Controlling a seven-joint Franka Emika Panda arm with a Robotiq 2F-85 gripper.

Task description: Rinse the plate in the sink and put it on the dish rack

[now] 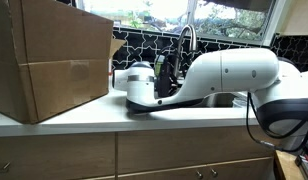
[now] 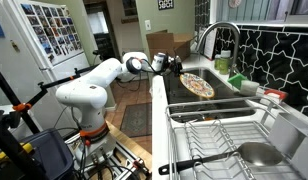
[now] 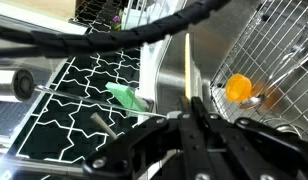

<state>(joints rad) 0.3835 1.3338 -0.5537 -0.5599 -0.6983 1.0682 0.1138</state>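
A round patterned plate (image 2: 197,85) hangs tilted over the sink (image 2: 226,102), below the curved faucet (image 2: 218,32). My gripper (image 2: 178,66) is shut on the plate's near edge. In the wrist view the two fingers (image 3: 190,103) are pressed together on the plate, which shows only as a thin edge (image 3: 186,72). The wire dish rack (image 2: 222,128) stands in the foreground next to the sink and also shows in the wrist view (image 3: 269,50). In an exterior view the gripper (image 1: 164,74) sits behind the white arm, near the faucet (image 1: 186,42); the plate is hidden there.
A large cardboard box (image 1: 54,55) stands on the counter beside the arm. A green sponge-like thing (image 3: 125,95) lies by the tiled wall. An orange item (image 3: 237,88) sits in the sink. A large metal spoon (image 2: 262,155) lies in the rack and long utensils (image 2: 209,158) lie in the sink.
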